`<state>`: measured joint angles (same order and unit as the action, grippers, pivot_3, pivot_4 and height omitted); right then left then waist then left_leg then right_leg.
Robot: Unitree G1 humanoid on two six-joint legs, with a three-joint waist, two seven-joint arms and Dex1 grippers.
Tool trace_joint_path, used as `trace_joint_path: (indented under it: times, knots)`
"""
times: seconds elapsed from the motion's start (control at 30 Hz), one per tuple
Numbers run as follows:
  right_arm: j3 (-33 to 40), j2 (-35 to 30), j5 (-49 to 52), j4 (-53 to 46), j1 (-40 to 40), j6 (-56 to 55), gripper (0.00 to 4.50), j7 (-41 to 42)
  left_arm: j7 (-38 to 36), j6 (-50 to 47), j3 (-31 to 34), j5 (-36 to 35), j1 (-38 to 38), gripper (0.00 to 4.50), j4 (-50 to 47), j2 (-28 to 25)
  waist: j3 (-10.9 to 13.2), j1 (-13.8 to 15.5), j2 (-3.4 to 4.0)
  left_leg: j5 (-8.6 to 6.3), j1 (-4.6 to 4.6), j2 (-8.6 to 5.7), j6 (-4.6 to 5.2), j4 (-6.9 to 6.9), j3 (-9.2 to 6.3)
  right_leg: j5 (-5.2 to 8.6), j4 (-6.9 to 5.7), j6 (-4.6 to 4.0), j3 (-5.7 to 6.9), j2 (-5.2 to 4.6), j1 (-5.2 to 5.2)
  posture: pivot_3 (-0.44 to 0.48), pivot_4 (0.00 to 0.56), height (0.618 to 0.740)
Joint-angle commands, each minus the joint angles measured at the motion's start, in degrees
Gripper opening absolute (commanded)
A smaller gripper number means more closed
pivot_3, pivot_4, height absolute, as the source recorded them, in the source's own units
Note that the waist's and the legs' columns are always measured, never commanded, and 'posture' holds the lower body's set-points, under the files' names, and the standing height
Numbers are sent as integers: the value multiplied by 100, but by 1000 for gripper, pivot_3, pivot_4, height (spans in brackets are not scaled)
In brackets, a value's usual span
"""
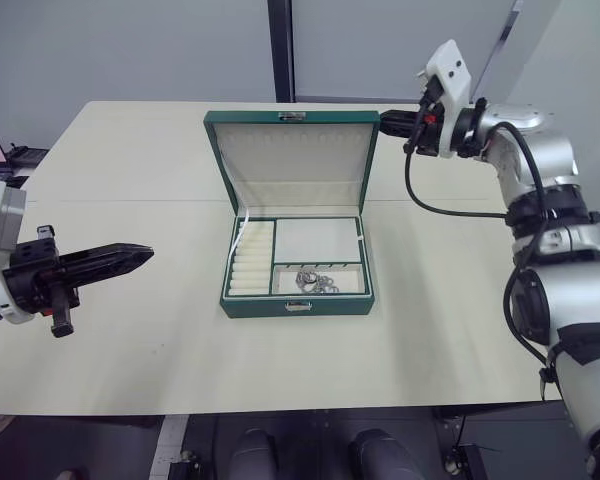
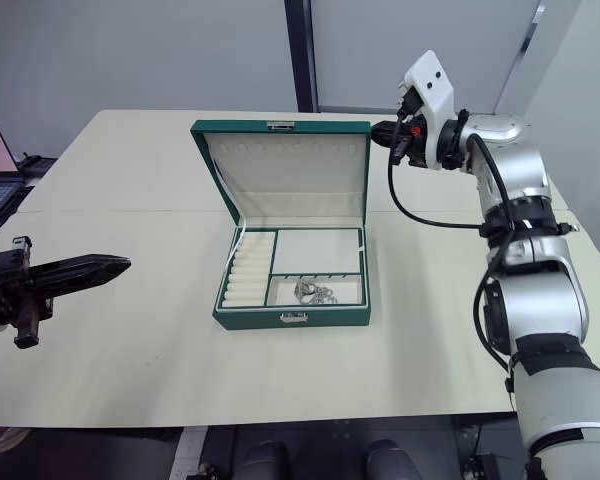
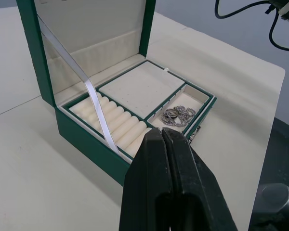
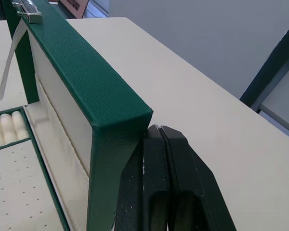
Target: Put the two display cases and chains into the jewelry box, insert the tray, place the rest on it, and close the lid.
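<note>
We see the right gripper (image 4: 156, 132) with its fingers pressed together, holding nothing, its tips touching the back of the lid (image 1: 293, 160) at the lid's upper right corner; that arm reaches up and across from the box's right, elbow bent. The left gripper (image 1: 140, 255) is likewise pinched closed and empty, held level above the table (image 1: 130, 150), well to the left of the box (image 1: 295, 304) and pointing toward it. The lid stands open, upright behind the box. The tray (image 1: 315, 240) sits inside the box, and chains (image 3: 177, 115) lie in the tray's front right compartment, near the clasp (image 1: 299, 306).
</note>
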<state>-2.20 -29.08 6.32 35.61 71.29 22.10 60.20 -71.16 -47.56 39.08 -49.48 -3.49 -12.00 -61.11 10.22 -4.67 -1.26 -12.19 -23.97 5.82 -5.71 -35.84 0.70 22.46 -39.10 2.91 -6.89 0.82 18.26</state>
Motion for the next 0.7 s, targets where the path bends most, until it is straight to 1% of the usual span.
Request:
trace_joint_path:
  times: [0.03, 0.2, 0.3, 0.4, 0.5, 0.53, 0.63, 0.7]
  knots:
    - [131, -325, 436, -1773, -496, 936, 18, 131, -147, 122, 18, -6, -105, 8, 96, -208, 0, 8, 0, 0, -1, 0, 0, 0, 0, 0, 0, 0, 0, 0, 0, 0, 150, 726]
    - [341, -869, 1057, -4060, -1567, 2419, 18, -31, -302, 145, -92, 15, -188, 8, 278, -328, 0, 56, 0, -3, -1, -1, 6, 0, -1, 0, 2, 0, -1, 0, -1, 0, 150, 726]
    - [577, -1139, 1451, -5109, -2107, 3225, 18, -272, -406, 110, -122, 20, -193, 8, 359, -398, 1, 63, 1, -8, -1, -2, 15, 0, -1, 0, 3, 0, -2, 0, 0, 0, 150, 726]
    - [972, -1339, 1884, -6129, -2761, 3999, 18, -563, -505, 88, -100, 77, -124, 8, 429, -491, 0, 104, 0, -9, -1, -1, 16, 1, -1, 1, 6, 0, -3, 1, 0, 0, 150, 726]
    - [1475, -1341, 2258, -6933, -3501, 4542, 18, -925, -492, 230, -110, 288, 5, 8, 494, -509, -1, 136, -1, -10, -2, -2, 16, 3, 1, 0, 9, 1, -5, 1, 1, 0, 150, 726]
    - [1639, -1321, 2319, -7170, -3842, 4642, 18, -1051, -394, 457, -152, 493, 69, 8, 497, -436, -1, 143, -2, -10, -1, -3, 17, 2, 3, 1, 8, 1, -7, 1, 0, 0, 150, 726]
    - [2085, -1269, 2473, -7712, -4875, 4688, 18, -1287, 38, 665, -253, 788, 204, 8, 442, -174, -4, 175, -5, -11, -3, -4, 19, 3, 1, 1, 11, 1, -6, 0, -1, 0, 150, 726]
    - [2249, -1236, 2501, -7842, -5450, 4572, 18, -1417, 407, 459, -418, 834, 175, 8, 440, -57, -4, 190, -6, -12, -2, -6, 19, 3, 2, 1, 12, 1, -8, -1, -3, 0, 150, 726]
